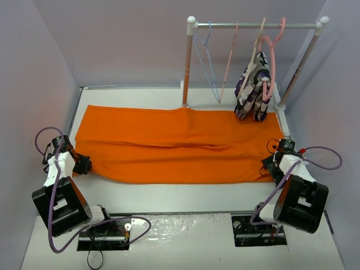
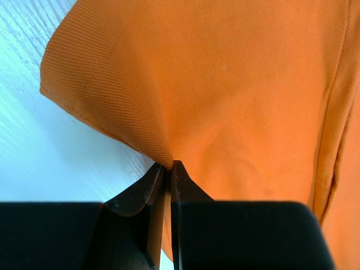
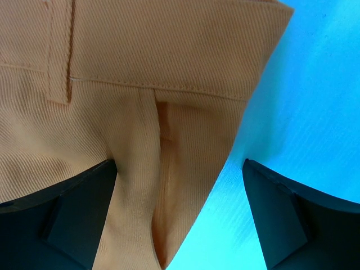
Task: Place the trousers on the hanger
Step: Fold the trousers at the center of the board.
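Spanning most of the white table (image 1: pixel 169 197), which is boxed in by plain lilac-grey walls, the trousers (image 1: pixel 180 146) lie flat with their long axis running left to right. The leg ends are toward the left arm and the waistband toward the right. Behind them, at the table's far edge, stands a rail (image 1: pixel 253 25) carrying a patterned garment (image 1: pixel 253 84) and several hangers. The hanger (image 1: pixel 207 62), thin and light blue, dangles near the rail's left post, above and beyond the cloth's far edge.

The left gripper (image 2: pixel 167 166) is pinched tight on a fold of orange cloth by the hem corner. The right gripper (image 3: pixel 179 169) stands wide, its fingers straddling the waistband corner with nothing yet clamped. Each arm is at its own end of the garment, so lifting it probably waits on the right claw closing. The right arm looks the nearer to the hanger.
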